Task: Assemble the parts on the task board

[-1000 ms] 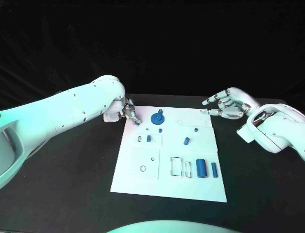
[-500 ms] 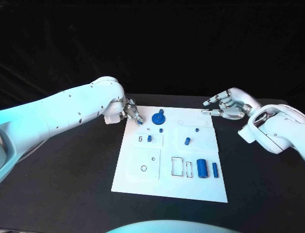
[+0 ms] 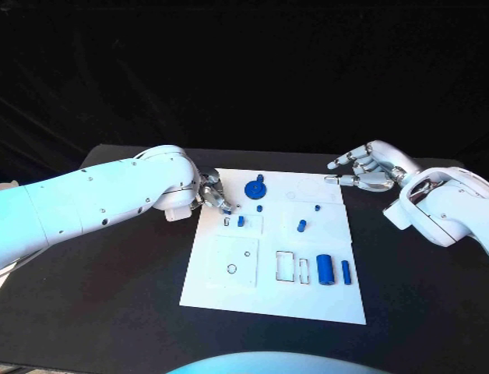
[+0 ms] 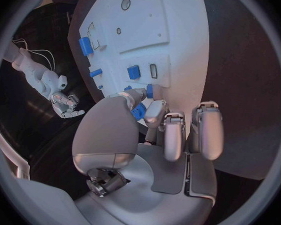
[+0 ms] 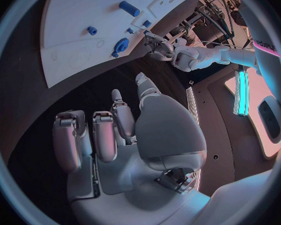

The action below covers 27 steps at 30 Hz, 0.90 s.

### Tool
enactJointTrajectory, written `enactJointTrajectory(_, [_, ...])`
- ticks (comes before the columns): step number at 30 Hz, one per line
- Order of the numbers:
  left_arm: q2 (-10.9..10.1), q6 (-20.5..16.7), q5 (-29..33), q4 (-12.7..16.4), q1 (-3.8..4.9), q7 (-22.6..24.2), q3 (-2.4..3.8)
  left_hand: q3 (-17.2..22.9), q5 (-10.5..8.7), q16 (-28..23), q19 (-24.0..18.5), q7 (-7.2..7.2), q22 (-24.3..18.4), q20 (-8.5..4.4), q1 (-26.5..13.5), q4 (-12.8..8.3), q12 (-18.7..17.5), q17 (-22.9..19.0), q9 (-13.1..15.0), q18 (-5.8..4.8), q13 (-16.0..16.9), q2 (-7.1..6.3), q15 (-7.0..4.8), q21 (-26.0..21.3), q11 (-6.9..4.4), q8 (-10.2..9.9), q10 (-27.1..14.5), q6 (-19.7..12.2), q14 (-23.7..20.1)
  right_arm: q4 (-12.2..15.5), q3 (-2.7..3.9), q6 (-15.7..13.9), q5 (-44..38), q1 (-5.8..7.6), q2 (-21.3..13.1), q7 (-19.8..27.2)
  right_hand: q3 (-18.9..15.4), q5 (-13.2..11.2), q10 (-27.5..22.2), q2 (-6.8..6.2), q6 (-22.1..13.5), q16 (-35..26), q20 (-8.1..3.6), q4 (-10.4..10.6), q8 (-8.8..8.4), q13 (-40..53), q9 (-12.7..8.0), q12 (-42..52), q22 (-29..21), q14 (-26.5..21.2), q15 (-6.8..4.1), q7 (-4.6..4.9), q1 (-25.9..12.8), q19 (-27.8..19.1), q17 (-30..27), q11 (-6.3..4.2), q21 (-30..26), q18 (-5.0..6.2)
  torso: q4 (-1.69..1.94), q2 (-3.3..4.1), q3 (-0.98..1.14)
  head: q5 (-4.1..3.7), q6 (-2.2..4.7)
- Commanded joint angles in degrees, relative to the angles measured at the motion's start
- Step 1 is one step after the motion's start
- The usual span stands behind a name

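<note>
The white task board [image 3: 276, 257] lies mid-table. Along its far part sit a blue round disc [image 3: 255, 188], several small blue pegs [image 3: 300, 226] and, nearer me, a thick blue cylinder [image 3: 325, 269] beside a slim one [image 3: 345, 271]. My left hand [image 3: 213, 195] hovers over the board's far left edge. In the left wrist view its thumb and a finger pinch a small blue part [image 4: 138, 111]. My right hand [image 3: 363, 170] hangs off the board's far right corner, fingers loosely curled and apart, holding nothing [image 5: 115, 130].
Outlined slots [image 3: 283, 266] and small holes [image 3: 231, 269] mark the board's near half. The black table [image 3: 110, 296] spreads around the board on both sides. My left forearm [image 3: 87, 206] stretches across the table's left part.
My left hand has slid a little toward me along the board's left edge, still pinching the small blue part. The right hand has stayed where it was.
</note>
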Motion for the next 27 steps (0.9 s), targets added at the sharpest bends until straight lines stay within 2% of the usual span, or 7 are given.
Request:
enactJointTrajectory(1, [-0.8, -3.77, -2.64, 2.06, -0.5, 0.15, -0.02, 8.21, 0.3, 0.17, 3.46, -0.36, 8.13, -0.06, -0.58, -8.0, 0.32, 15.1, 0.05, 0.08, 0.06, 0.2, -0.09, 0.21, 0.08, 0.36, 0.4, 0.18, 6.03, -0.02, -0.02, 0.76, -0.18, -0.07, 0.05, 0.07, -0.29, 0.19, -0.2, 0.47, -0.04, -0.33, -0.18, -0.02, 0.11, 3.32, 0.05, -0.06, 10.99, 4.2, 0.17, -0.07, 0.33, 3.49, 6.68, -0.06, -0.16, 0.22, -0.03, 0.0, -0.09, 0.19, 0.04])
enactJointTrajectory(6, [-1.95, -3.76, -3.51, 4.19, -1.14, -0.21, -0.06, 8.36, 0.3, 0.17, 3.47, -0.38, 8.14, -0.08, -0.68, -8.09, 0.38, 15.1, 0.09, 0.08, 0.12, 0.17, -0.11, 0.21, 0.06, 0.4, 0.46, 0.21, 6.03, -0.04, -0.05, 0.82, -0.41, -0.14, 0.09, 0.05, -0.29, 0.19, -0.2, 0.47, -0.04, -0.33, -0.18, -0.02, 0.11, 3.32, 0.05, -0.06, 10.99, 4.2, 0.17, -0.07, 0.33, 3.49, 6.68, -0.06, -0.16, 0.22, -0.13, 0.04, -0.09, 0.3, 0.0])
enactJointTrajectory(11, [-2.58, -3.29, -4.07, 5.17, -1.42, -0.56, -0.06, 8.47, 0.3, 0.17, 3.49, -0.4, 8.18, -0.09, -0.74, -8.16, 0.41, 15.1, 0.11, 0.07, 0.15, 0.14, -0.12, 0.24, 0.04, 0.42, 0.5, 0.24, 6.03, -0.12, -0.07, 1.02, -0.5, -0.19, 0.08, -0.1, -0.29, 0.19, -0.2, 0.47, -0.04, -0.33, -0.18, -0.02, 0.11, 3.32, 0.05, -0.06, 10.99, 4.2, 0.17, -0.07, 0.33, 3.49, 6.68, -0.06, -0.16, 0.22, -0.05, 0.09, -0.09, 0.31, -0.18])
enactJointTrajectory(27, [-3.22, 0.71, -4.29, 5.38, -1.6, -1.21, -0.06, 9.03, 0.22, 0.17, 3.55, -0.52, 8.36, -0.14, -1.14, -8.87, 0.94, 15.1, 0.25, 0.02, 0.72, -0.55, -0.14, 0.37, -0.05, 0.59, 0.91, 0.51, 6.03, -0.25, -0.09, 1.26, -0.54, -0.28, 0.08, -0.15, -0.33, 0.2, -0.24, 0.47, -0.02, -0.36, -0.18, -0.01, 0.12, 3.24, 0.05, -0.18, 10.96, 4.19, 0.17, -0.07, 0.33, 3.47, 6.64, -0.06, -0.18, 0.22, -0.13, 0.09, -0.02, 0.4, -0.42])
